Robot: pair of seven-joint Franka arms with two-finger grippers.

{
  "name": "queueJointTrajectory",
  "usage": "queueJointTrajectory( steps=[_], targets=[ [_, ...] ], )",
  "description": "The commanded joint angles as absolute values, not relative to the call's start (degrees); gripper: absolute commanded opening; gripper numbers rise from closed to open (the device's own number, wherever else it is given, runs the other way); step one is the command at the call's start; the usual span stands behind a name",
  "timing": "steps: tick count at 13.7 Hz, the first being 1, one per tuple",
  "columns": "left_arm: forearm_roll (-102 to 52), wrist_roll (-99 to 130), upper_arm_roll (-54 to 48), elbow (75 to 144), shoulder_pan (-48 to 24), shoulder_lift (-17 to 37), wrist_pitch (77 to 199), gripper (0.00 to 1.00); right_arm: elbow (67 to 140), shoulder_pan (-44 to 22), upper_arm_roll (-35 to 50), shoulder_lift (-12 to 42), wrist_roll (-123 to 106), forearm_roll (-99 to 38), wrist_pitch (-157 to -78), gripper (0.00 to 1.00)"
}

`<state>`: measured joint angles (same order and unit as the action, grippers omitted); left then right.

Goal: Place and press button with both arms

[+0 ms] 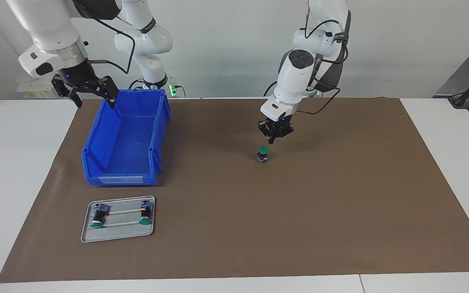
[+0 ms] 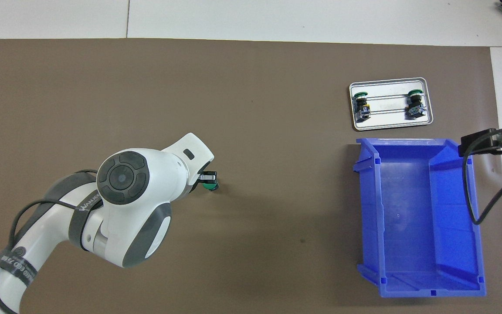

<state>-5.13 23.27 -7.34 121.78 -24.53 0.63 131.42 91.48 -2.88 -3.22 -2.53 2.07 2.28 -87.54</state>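
Brown paper mat on white table, left gripper pinched together just above upright green-capped button, right gripper spread over blue plastic bin.

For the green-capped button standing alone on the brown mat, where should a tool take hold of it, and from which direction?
Grip the button by its black cylindrical body, just under the green cap, coming straight down from above. It stands upright with the cap on top, alone on the mat, so fingers likely fit either side. The cap is wider and flat, probably a poorer hold. The left tool, shut, is over it.
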Motion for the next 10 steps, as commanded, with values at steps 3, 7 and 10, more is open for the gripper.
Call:
queueJointTrajectory(
  steps=[3, 7, 10],
  targets=[
    [-3.8, 24.4, -6.9, 123.1, -25.7, 2.6, 136.5, 0.00, 92.6, -2.5, -3.0, -3.7, 1.1, 1.3, -87.7, 1.00],
    [-3.8, 24.5, -6.9, 123.2, -27.1, 4.6, 137.5, 0.00, 92.6, -2.5, -3.0, -3.7, 1.1, 1.3, -87.7, 1.00],
    [-3.8, 24.5, -6.9, 123.3, -27.2, 4.8, 136.9, 0.00, 92.6, -2.5, -3.0, -3.7, 1.1, 1.3, -87.7, 1.00]
  ],
)
